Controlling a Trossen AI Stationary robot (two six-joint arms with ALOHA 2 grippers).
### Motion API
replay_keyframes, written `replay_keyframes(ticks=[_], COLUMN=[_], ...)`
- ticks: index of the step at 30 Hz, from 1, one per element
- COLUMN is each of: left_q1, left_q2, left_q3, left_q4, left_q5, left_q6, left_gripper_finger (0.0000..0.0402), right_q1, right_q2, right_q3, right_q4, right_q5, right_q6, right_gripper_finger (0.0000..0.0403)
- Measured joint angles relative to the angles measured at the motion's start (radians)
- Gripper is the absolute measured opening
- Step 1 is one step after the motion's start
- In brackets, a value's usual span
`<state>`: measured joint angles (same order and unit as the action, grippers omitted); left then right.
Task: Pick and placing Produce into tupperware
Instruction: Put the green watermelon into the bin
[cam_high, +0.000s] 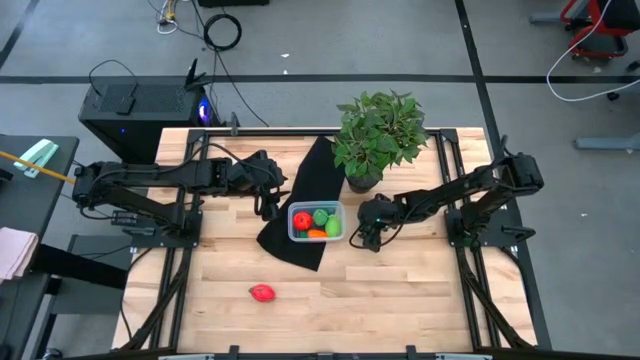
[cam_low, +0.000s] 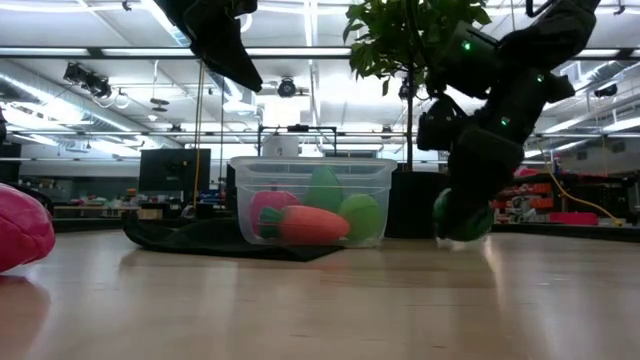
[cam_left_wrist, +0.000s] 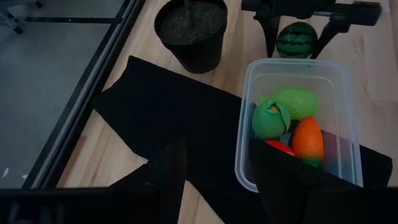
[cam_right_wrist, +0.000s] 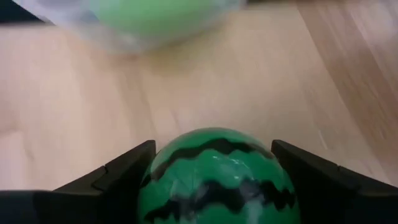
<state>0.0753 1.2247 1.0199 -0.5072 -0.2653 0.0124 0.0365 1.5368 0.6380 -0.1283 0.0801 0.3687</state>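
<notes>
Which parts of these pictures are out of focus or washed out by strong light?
Low view: the red fruit at the edge is blurred, and the ceiling lights glare behind the plant. Right wrist view: the tupperware is soft, while the striped ball between the right gripper fingers is sharper.

The bench (cam_high: 400, 290) is pale wood with a smooth, faintly shiny finish. The box (cam_left_wrist: 298, 74) is clear, thin plastic, resting on a matt black cloth (cam_left_wrist: 168, 112). The striped ball (cam_right_wrist: 214, 174) between the right hand's (cam_right_wrist: 214, 180) dark matt fingers (cam_right_wrist: 112, 180) is glossy and smooth.
</notes>
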Motion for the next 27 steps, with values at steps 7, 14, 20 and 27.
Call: replay_keyframes(ticks=[7,14,20,27], left_q1=[0.0,0.0,0.0,0.0], left_q2=[0.0,0.0,0.0,0.0], left_q3=[0.0,0.0,0.0,0.0], left_q4=[0.0,0.001,0.004,0.017], left_q5=[0.0,0.0,0.0,0.0], left_q6=[0.0,0.001,0.001,0.001], left_gripper_finger=[0.0181,0.0181,0.0179,0.0178], right_q1=[0.034,0.115,0.185,0.187], right_q2=[0.0,0.0,-0.001,-0.001], right_q3=[0.102,0.246,0.379,0.504], right_q4=[-0.1,-0.345,-0.361,-0.313], right_q5=[-0.001,-0.008,0.009,0.135], right_q6=[-0.011,-0.04,-0.048,-0.099], right_gripper_finger=[0.0299,0.0326,0.0308,0.031])
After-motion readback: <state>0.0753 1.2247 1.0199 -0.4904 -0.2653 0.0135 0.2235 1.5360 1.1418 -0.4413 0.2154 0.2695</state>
